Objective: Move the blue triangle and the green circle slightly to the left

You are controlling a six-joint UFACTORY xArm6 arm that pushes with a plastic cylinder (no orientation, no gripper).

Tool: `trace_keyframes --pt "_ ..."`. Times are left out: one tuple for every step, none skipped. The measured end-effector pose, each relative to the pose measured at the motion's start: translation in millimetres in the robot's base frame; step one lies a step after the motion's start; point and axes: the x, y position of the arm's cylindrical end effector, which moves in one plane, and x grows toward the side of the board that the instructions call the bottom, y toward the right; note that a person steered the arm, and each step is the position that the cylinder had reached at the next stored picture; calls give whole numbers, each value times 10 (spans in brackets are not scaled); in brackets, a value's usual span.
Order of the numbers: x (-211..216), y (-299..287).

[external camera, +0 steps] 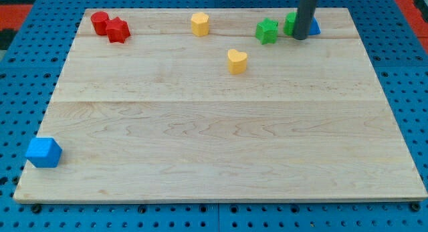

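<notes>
The blue triangle [314,27] and the green circle [290,23] sit side by side near the view's top right of the wooden board [221,145]. Both are partly hidden by my dark rod. My tip [301,37] rests right in front of them, between the two, touching or nearly touching both. Only a sliver of blue shows to the rod's right and a strip of green to its left.
A green star [267,31] lies just left of the green circle. A yellow heart [237,61] and a yellow hexagon [199,23] lie further left. A red circle [100,22] and red star [118,30] sit top left. A blue cube [44,152] sits bottom left.
</notes>
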Motion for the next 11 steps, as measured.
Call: trace_keyframes --pt "-190 847" --pt "-614 1164" --pt "-914 1164" --pt "-924 1164" --pt "-914 1130" --pt "-914 1011" --pt "-918 653" --pt "-740 367" --pt "-417 146" --pt "-481 32" --pt "-595 -101"
